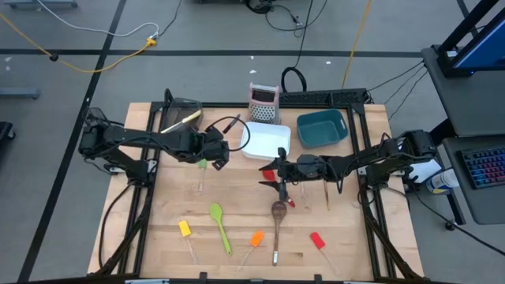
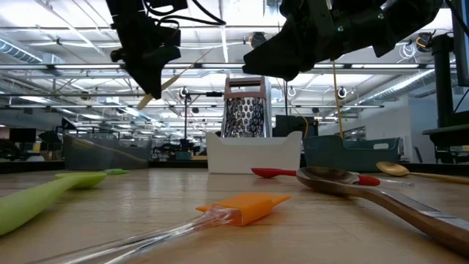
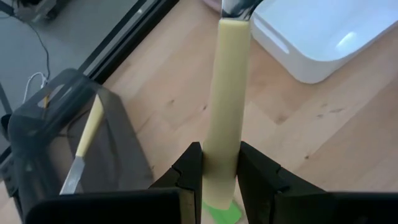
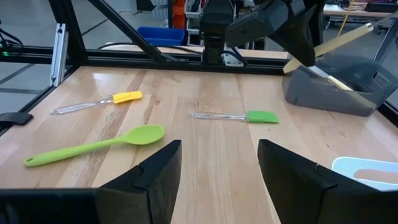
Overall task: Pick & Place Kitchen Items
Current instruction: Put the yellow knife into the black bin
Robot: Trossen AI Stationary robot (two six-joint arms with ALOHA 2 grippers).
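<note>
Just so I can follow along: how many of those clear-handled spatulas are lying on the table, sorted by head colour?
Yellow spatula: 1
Orange spatula: 1
Red spatula: 1
Green spatula: 1
Total: 4

Left gripper [image 3: 221,177] clamped on cream knife handle [image 3: 225,99], blade end toward white bin [image 3: 323,37]. Green spatula head [image 3: 222,213] on wooden worktop [image 3: 186,93] below fingers. Dark see-through plastic bin [image 3: 74,137] nearby holds second cream-handled knife [image 3: 84,146].
</note>
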